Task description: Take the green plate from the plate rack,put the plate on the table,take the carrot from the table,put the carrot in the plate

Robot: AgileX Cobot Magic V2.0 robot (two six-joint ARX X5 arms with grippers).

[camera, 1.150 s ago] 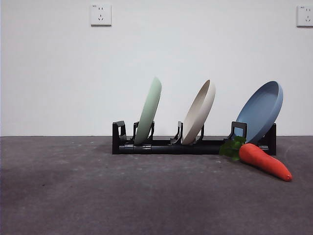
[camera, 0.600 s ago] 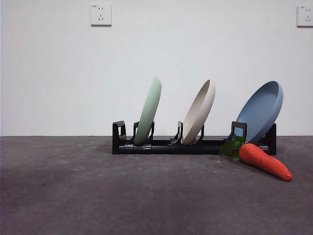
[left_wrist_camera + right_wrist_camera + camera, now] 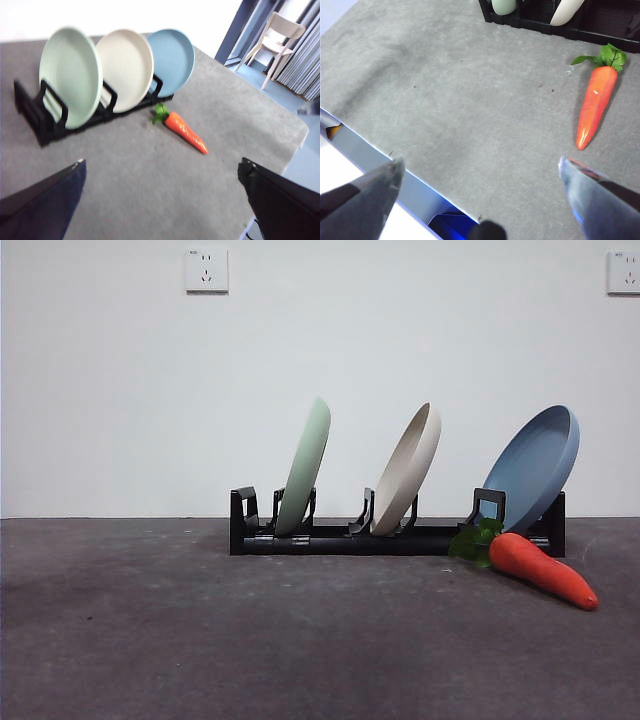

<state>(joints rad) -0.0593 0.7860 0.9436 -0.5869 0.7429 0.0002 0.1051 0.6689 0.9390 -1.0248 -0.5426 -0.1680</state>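
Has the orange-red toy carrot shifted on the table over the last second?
No. The orange-red tapered toy carrot lies in the same spot as before, its green leaves against the right end of the long black plate rack.

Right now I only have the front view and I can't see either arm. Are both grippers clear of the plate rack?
Observer: Yes. The left gripper hangs open above the table, well short of the plate rack.
Operator: And the right one?
Observer: The right gripper is also open, near the table's edge, with the carrot ahead of it.
Operator: Is anything lying inside the green plate?
Observer: No. The left wrist view shows the green plate's face bare; it stands in the end slot beside the beige plate.
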